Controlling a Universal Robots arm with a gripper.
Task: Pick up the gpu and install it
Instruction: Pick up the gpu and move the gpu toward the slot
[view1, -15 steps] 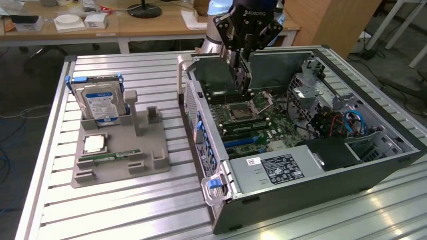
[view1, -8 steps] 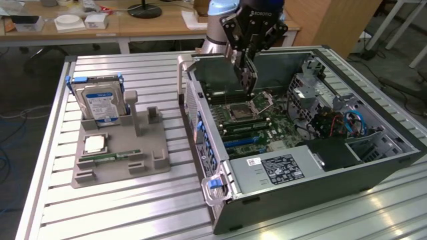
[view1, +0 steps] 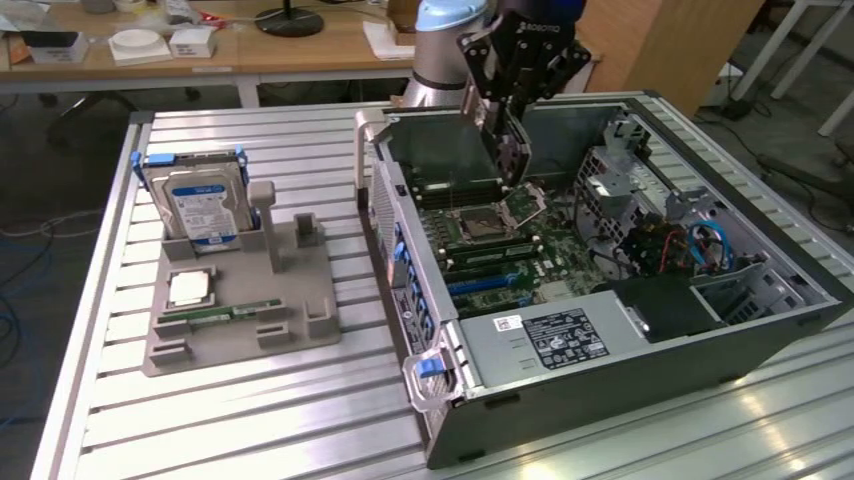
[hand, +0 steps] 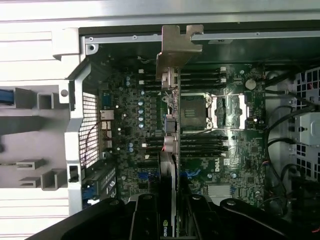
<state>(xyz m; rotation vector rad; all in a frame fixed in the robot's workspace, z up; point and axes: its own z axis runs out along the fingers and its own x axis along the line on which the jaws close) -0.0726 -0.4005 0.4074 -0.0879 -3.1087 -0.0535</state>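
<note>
Over mobo (hand: 235, 145): thin flat gpu (hand: 170, 170), silver bracket (hand: 178, 47), betw. black fingers (hand: 145, 220)

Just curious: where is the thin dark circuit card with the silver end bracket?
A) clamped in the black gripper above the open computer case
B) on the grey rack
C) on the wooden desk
A: the black gripper clamps the thin card edge-on over the case.

You've got the gripper (view1: 510, 125) clamped on the gpu (view1: 518, 168). The card's upright, hanging over the open PC case (view1: 747, 325), well above the mobo (view1: 534, 255). On the exterior view's left, the grey holder (view1: 314, 295) carries the hard drive (view1: 198, 205) upright, w/ a CPU chip (view1: 191, 288) & memory stick (view1: 220, 314) lying flat.
</note>
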